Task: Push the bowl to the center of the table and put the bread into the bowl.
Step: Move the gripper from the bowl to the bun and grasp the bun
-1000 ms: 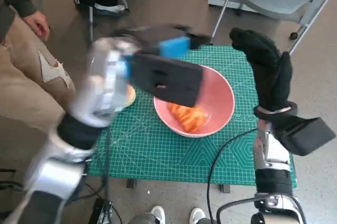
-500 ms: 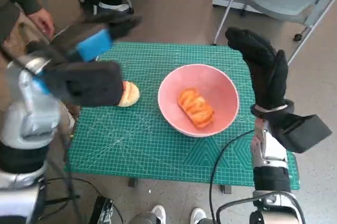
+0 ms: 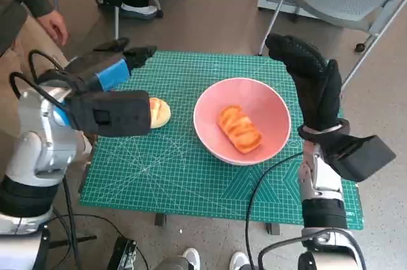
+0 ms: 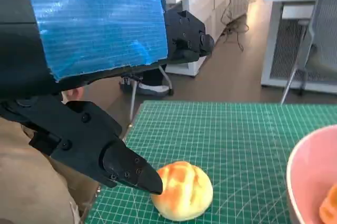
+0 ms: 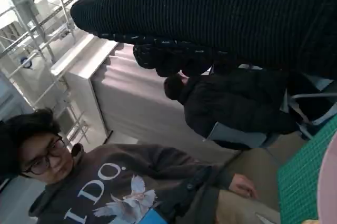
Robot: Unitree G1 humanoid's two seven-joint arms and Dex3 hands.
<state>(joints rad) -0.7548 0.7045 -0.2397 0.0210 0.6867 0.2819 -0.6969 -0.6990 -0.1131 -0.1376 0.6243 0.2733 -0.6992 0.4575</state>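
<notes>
The pink bowl (image 3: 242,122) sits near the table's middle with an orange bread (image 3: 240,128) already inside. A round bun (image 3: 158,112) lies on the green mat (image 3: 191,175) just under the left hand's (image 3: 108,73) empty, spread fingers (image 4: 131,168). The right hand (image 3: 311,82) stands flat and empty beside the bowl

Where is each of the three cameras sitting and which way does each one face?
Head view: on the head, looking steeply down at the green mat; both forearms show.
Left wrist view: behind the left hand, facing the round bun.
Right wrist view: behind the right hand, facing a seated person.
Head and left wrist views share the bun and pink bowl.
</notes>
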